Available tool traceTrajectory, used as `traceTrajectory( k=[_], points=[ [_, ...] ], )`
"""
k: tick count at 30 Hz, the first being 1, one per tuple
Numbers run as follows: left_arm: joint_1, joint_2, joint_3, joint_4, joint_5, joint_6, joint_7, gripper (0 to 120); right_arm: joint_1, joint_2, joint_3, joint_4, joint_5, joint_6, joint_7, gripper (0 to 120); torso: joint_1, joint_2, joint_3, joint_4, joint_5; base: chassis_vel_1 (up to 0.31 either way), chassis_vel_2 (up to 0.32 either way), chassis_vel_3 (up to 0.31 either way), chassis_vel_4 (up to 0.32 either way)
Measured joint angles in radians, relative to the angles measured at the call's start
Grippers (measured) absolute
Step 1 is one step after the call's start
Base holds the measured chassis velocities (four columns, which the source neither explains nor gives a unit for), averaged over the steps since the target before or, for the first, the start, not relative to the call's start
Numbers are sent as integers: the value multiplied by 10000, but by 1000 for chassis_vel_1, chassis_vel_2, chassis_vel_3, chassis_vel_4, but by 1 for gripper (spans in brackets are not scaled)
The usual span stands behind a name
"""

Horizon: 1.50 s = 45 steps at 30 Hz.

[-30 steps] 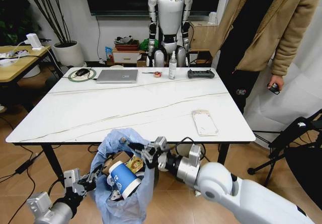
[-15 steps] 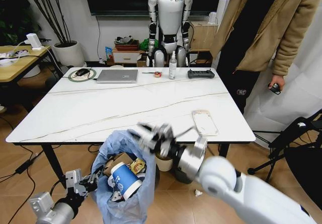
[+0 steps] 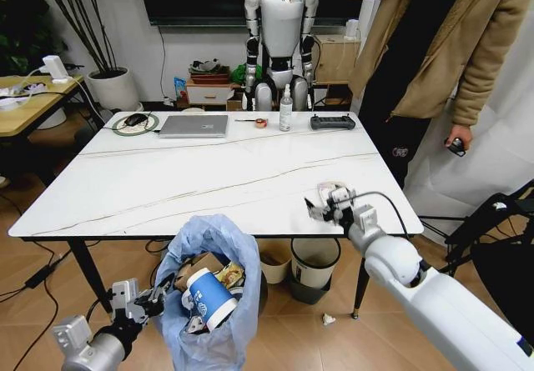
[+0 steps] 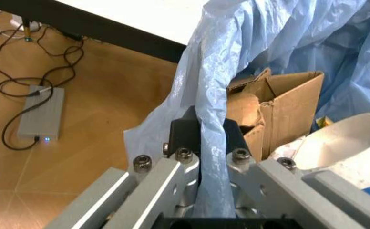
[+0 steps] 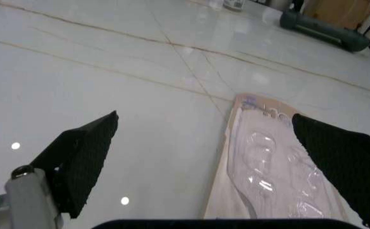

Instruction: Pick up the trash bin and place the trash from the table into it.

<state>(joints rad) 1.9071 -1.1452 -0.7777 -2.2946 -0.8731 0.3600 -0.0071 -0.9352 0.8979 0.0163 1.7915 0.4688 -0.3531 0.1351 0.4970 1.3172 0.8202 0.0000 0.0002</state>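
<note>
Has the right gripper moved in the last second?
Yes. The right gripper has gone from over the trash bin down and rightward to the table, now open above the flat wrapper.

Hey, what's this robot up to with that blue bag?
It is clearing litter off the table into the trash bin. Its left hand is clamped on the bin's blue liner, holding it below the table's near edge; a cardboard piece and a blue paper cup are already inside. Its right hand is open over a flat clear-fronted wrapper lying on the table.
</note>
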Motion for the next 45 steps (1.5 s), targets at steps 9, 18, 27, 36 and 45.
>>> traceTrajectory(
  k=[9, 18, 27, 36, 45],
  points=[
    [71, -8, -19, -27, 17, -46, 80, 0, -458, -30, 763, -311, 3, 378, -178, 98, 0, 0, 0, 0, 0, 0, 0, 0, 0],
    [29, -8, 23, -16, 34, -48, 80, 0, -713, -108, 1109, -504, 14, 661, -531, 88, -2, 0, 0, -2, 0, 0, 0, 0, 0],
    [20, 27, -15, -9, -2, -47, 59, 0, -748, -7, 1132, -1010, -63, 900, -826, 66, -2, 0, 0, -1, -1, 0, 0, 0, 0],
    [-2, 30, -46, -9, -47, -41, 42, 0, -791, 4, 1180, -1212, -59, 1037, -897, 34, -2, 0, 0, -1, -2, 0, 0, 0, 0],
    [-66, 50, -44, 11, -75, -22, 7, 0, -874, 30, 1239, -1214, 4, 1196, -929, 0, -1, 0, 0, -1, -2, 0, 0, 0, 0]
  ],
)
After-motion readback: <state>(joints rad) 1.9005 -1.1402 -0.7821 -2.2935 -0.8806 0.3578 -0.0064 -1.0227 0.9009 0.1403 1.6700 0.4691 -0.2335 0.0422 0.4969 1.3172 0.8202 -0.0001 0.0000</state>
